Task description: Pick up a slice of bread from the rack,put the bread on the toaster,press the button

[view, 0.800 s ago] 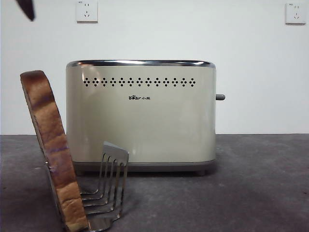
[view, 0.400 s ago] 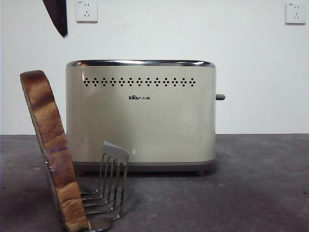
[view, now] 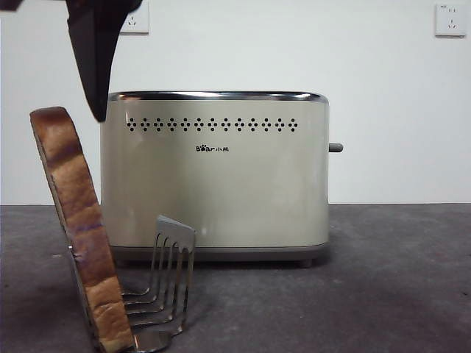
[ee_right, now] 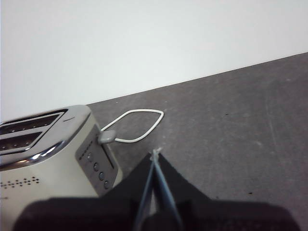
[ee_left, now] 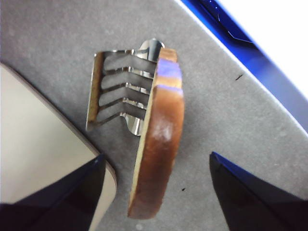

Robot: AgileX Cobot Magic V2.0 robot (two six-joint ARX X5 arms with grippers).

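Above the slice of bread (ee_left: pixel 159 144) in the rack (ee_left: pixel 118 91) — toaster (view: pixel 215 176) at three o'clock — your left gripper (ee_left: pixel 159 178) hangs spread wide, gripping nothing.

Dark grey table (view: pixel 397 294), matte surface. 2 things sit directly on it: cream toaster (view: pixel 217 176) mid-table toward the back edge, steel rack (view: pixel 158 294) at the front edge, left of centre. White cable (ee_right: pixel 139 126) loops flat on the table beside the toaster's narrow side.
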